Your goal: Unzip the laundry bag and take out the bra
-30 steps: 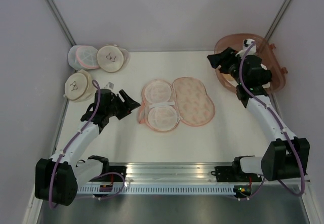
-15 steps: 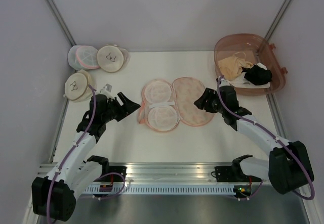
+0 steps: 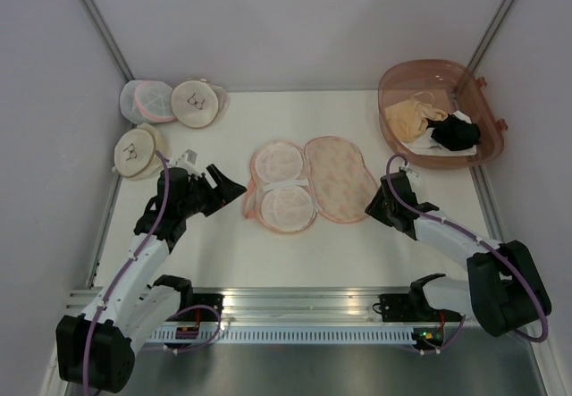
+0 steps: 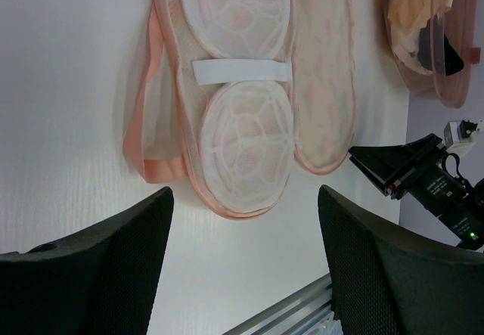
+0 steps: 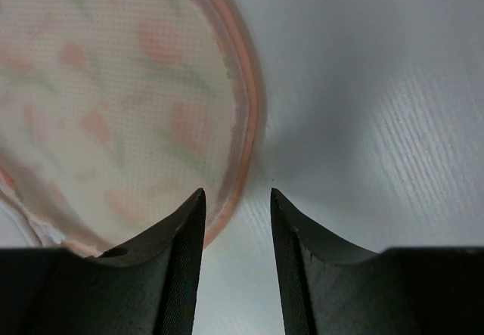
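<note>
Right tool (image 3: 371, 210) withdrew to laundry bag (image 3: 340, 180) rim; wrist view shows it narrowly parted. Left tool (image 3: 237, 188) spread.

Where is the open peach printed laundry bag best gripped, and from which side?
Probably its piped right rim: the peach printed laundry bag lies flat, so only that thin edge can be pinched. Come low from the right, beside the right tool.
</note>
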Controlling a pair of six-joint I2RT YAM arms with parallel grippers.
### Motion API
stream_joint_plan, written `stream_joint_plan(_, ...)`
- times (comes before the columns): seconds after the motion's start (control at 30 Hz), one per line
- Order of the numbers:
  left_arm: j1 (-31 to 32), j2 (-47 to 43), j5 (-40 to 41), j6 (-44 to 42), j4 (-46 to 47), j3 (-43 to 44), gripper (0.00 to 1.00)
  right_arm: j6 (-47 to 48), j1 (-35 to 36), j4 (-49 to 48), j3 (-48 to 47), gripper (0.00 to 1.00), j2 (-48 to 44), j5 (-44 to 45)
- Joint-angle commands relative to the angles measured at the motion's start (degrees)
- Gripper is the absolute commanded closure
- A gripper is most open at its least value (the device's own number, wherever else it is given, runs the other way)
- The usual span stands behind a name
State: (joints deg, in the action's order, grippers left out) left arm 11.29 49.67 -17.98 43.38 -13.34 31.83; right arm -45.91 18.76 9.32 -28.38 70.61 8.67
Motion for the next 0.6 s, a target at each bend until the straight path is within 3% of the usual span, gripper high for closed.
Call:
stream_joint_plan(0.0, -0.5, -0.7, 0.9, -2.7, -0.2, 1.8, 0.19, -3.4, -0.1, 0.4, -0.2, 0.54, 0.8, 6.3)
stream_joint_plan(0.13, -0.7, -0.6, 1.3, -2.8, -0.5, 1.9, 0.19, -3.7, 0.0, -0.5, 0.6, 0.53, 2.7, 8.6)
stream_joint_plan(0.27, -0.8, -0.2, 1.5, -2.8, -0.5, 1.7, 0.19, -4.4, -0.2, -7.5, 1.7, 0.56, 9.3, 7.6)
stream_joint_plan(0.33, -0.9, -0.3, 1.4, -2.8, -0.7, 1.7, 0.19, -4.5, -0.2, -8.9, 0.7, 0.66, 12.5, 7.2)
stream_joint_plan(0.37, -0.9, -0.4, 1.5, -2.9, -1.0, 1.6, 0.19, -4.2, -0.1, -8.8, 0.6, 0.89, 12.8, 6.8)
stream_joint_plan(0.4, -1.0, -0.6, 1.5, -2.9, -1.2, 1.6, 0.19, -4.1, -0.3, -10.9, 0.3, 0.99, 12.9, 6.5)
stream_joint_plan(0.57, -1.2, -2.7, 2.5, -3.1, -2.6, 1.7, 0.19, -2.1, -0.4, -11.5, -0.5, 1.0, 9.0, 4.9)
